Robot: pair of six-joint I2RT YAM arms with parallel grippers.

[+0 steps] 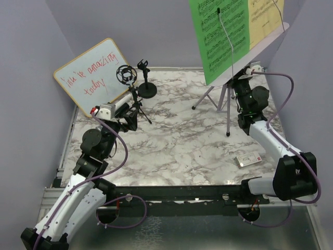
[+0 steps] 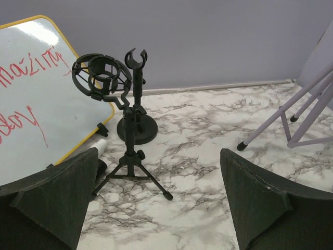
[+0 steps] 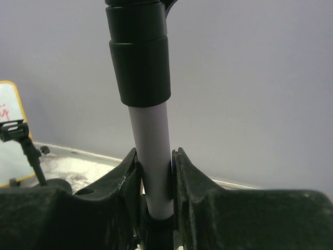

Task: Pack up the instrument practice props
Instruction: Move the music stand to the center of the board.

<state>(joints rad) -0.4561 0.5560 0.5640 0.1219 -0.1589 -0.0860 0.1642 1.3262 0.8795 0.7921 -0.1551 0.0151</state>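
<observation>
**Right claw clamped on the music rack's pole, left claw wide open by the mic stands**

At the far right of the table point(image 1: 182, 146) we see the right gripper point(image 3: 155, 172) with a finger pressed to each side of the pale pole point(image 3: 151, 135), just under a black collar point(image 3: 139, 52). Above it the lilac music rack point(image 1: 268, 44) tilts back on its spread legs point(image 1: 209, 96). It carries two sheets side by side, the green sheet point(image 1: 218, 36) on the left and the yellow sheet point(image 1: 266, 18) on the right. At the far left, the left gripper point(image 2: 156, 208) has its jaws spread wide, apart from the black mic tripod point(image 2: 132, 161). The tripod's ring mount point(image 2: 101, 75) leans left towards the whiteboard point(image 2: 31, 99). The round-base mic holder point(image 2: 149, 130) stands upright just behind the tripod. A small white device point(image 1: 250, 159) lies flat at the near right.
</observation>
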